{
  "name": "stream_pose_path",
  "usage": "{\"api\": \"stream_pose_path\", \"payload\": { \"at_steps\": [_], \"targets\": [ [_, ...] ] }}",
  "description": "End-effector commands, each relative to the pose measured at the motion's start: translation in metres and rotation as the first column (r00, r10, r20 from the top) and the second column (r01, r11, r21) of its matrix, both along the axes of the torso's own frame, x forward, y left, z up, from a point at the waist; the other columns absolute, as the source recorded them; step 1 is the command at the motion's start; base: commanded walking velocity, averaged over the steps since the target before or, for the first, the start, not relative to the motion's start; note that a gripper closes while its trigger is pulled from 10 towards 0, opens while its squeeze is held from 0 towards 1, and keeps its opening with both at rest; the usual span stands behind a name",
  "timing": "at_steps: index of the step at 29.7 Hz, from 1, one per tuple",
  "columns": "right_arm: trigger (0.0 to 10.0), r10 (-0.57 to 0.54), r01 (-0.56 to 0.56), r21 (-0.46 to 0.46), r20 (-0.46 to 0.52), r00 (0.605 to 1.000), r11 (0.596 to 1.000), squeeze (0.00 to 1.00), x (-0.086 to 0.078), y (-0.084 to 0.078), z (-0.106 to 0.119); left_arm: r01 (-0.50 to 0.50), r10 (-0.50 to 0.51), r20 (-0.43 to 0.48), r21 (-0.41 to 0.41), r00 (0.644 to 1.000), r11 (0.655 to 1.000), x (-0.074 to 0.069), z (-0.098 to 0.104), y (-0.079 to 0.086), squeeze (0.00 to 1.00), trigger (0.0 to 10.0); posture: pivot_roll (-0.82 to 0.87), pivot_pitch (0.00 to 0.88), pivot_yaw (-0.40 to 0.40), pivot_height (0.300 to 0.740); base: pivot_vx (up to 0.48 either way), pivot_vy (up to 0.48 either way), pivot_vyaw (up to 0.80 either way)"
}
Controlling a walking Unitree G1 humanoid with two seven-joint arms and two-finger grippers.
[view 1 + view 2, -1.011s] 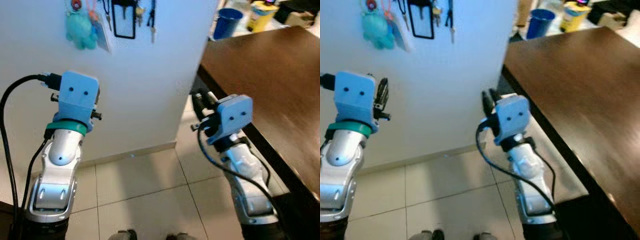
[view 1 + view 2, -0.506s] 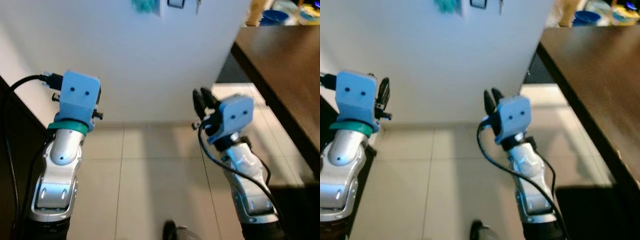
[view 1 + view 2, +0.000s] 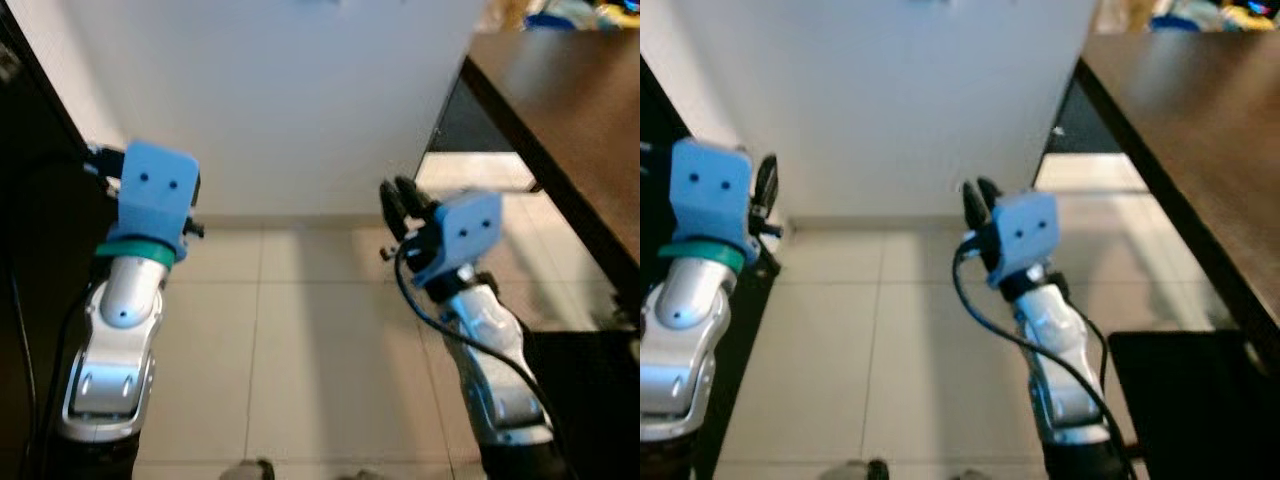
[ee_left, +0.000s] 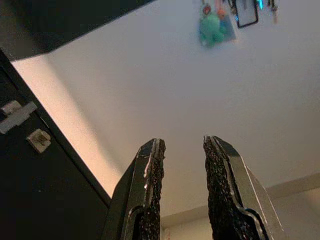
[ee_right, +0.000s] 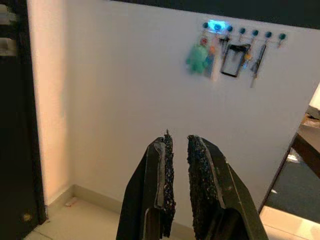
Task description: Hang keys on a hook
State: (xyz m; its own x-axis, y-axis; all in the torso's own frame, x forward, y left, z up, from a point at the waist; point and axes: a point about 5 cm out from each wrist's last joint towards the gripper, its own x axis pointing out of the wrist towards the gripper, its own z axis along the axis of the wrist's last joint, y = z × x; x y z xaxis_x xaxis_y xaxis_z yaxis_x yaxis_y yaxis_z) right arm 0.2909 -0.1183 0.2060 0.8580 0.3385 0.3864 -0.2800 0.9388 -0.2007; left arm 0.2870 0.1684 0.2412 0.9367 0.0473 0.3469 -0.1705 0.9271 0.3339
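A row of blue hooks (image 5: 242, 32) runs high on the white wall. From them hang a teal plush toy (image 5: 197, 57), a black rectangular holder (image 5: 232, 59) and a dark key-like piece (image 5: 257, 57). The plush toy (image 4: 212, 27) and black holder (image 4: 246, 12) also appear in the left wrist view. My left gripper (image 4: 182, 142) points up at the wall, open, with nothing between its fingers. My right gripper (image 5: 179, 137) is raised at chest height, far below the hooks, open by a narrow gap and holding nothing. It also shows in the head view (image 3: 397, 192).
A dark wooden table (image 3: 570, 90) runs along my right, with a black object (image 3: 1180, 390) below it. A black cabinet (image 3: 30, 200) stands at my left. The white wall (image 3: 280, 100) is ahead, across the tiled floor (image 3: 320, 330).
The head camera has shifted: the hooks and hanging things slid out of its top edge, and the black cabinet came in at left. Both arms keep their raised pose.
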Motion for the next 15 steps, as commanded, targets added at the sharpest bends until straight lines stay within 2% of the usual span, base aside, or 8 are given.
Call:
{"api": "stream_pose_path", "payload": {
  "at_steps": [1, 15],
  "targets": [
    [10.0, 0.015, -0.015, 0.006, -0.006, 1.0, 1.0, 0.0, -0.0009, 0.0034, -0.0015, -0.007, 0.007, -0.002, 0.006, 1.0, 1.0, -0.0009, -0.001, 0.0011, 0.0, 10.0, 0.07, 0.048, 0.076, 0.74, 0.0, 0.0, 0.0],
    [10.0, 0.029, -0.029, 0.001, -0.006, 1.0, 1.0, 0.0, -0.0006, 0.0054, -0.0028, -0.01, 0.01, -0.005, 0.009, 1.0, 1.0, -0.0006, -0.0028, 0.0011, 0.0, 10.0, 0.07, 0.032, 0.076, 0.74, 0.0, 0.0, 0.0]
  ]
}}
